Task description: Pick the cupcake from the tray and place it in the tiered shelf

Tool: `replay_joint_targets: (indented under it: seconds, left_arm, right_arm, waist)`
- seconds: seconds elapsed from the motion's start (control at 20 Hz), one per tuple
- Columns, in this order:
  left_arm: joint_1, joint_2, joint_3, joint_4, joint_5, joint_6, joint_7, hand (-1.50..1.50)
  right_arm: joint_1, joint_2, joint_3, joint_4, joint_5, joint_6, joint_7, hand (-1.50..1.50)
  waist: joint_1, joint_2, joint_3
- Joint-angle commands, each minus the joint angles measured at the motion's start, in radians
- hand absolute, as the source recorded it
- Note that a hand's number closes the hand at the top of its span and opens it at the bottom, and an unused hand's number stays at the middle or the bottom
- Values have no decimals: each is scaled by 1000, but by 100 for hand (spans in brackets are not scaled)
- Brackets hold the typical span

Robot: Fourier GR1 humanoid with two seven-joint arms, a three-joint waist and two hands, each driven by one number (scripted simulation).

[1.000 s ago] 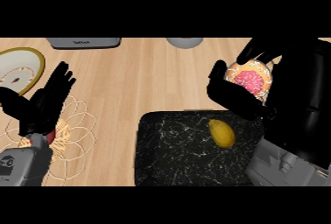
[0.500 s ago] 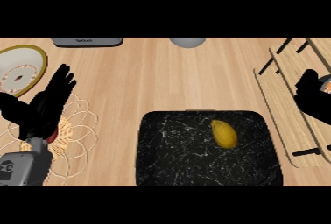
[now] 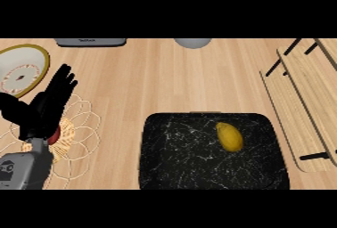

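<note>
Head view: counter top seen steeply from above.
Left hand point(image 3: 45, 107): rests at the left edge, fingers straight and spread, holding nothing.
Right hand: not visible.
Cupcake: cannot be seen anywhere.
Tray point(image 3: 178, 156): one, black marbled, lower centre, well right of the left hand.
Yellow item point(image 3: 229, 136): one, lying in the tray's right half.
Tiered shelf point(image 3: 299, 95): one, wooden, at the right edge.
Plate point(image 3: 23, 69): one, yellow-rimmed, upper left.
</note>
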Motion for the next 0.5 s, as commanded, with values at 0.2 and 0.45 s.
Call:
replay_joint_targets:
  seconds: [0.2, 0.45]
  left_arm:
    - [-60, 1, 32, 35, 0, -16, 37, 0]
    - [-27, -8, 15, -32, -10, -9, 63, 0]
  right_arm:
    - [102, -35, -177, 89, -148, -65, -157, 150]
    - [139, -44, -276, 83, -131, -64, -70, 150]
  waist:
    - [6, 2, 0]
    - [6, 0, 0]
